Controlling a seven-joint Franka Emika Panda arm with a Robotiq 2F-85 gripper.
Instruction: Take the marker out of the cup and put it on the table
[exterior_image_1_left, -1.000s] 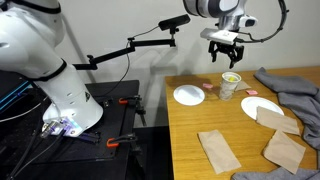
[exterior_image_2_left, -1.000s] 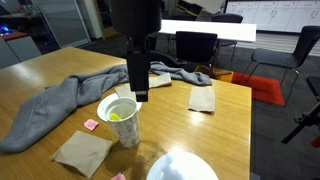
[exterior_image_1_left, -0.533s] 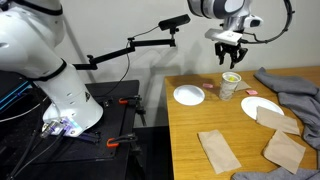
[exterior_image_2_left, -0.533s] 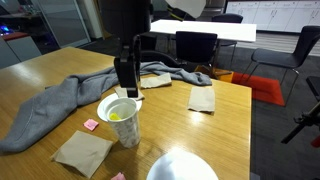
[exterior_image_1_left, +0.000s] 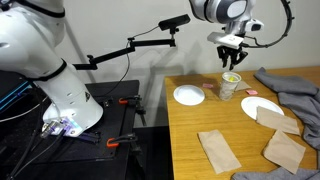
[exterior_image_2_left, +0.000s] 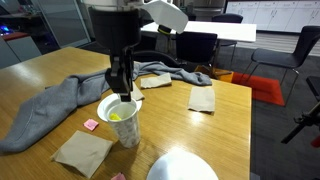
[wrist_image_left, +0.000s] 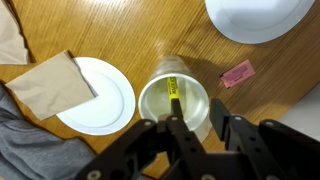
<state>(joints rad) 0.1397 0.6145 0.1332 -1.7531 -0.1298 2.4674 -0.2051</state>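
The pale paper cup (exterior_image_1_left: 230, 85) (exterior_image_2_left: 120, 121) (wrist_image_left: 176, 101) stands upright on the wooden table (exterior_image_1_left: 190, 128) (exterior_image_2_left: 220, 130). Inside it the yellow marker (wrist_image_left: 172, 87) (exterior_image_2_left: 115, 114) leans against the wall, yellow end up. My gripper (exterior_image_1_left: 230, 60) (exterior_image_2_left: 120, 90) (wrist_image_left: 200, 127) hangs right above the cup's mouth, pointing down. Its fingers (wrist_image_left: 179, 131) stand a narrow gap apart over the cup's near rim. The marker's tip ends at the left finger, not visibly in the gap. Nothing is seen clamped.
White plates (exterior_image_1_left: 189, 95) (exterior_image_1_left: 262, 108) (wrist_image_left: 108, 98) (wrist_image_left: 260, 15) flank the cup, one bearing a brown napkin (wrist_image_left: 45, 85). More napkins (exterior_image_1_left: 218, 150) (exterior_image_2_left: 83, 152) (exterior_image_2_left: 203, 97), pink packets (wrist_image_left: 237, 73) and a grey cloth (exterior_image_1_left: 295, 88) (exterior_image_2_left: 55, 100) lie around.
The gripper has shifted over the cup's mouth and come closer to it. Its fingers have drawn in from wide apart to a narrow gap.
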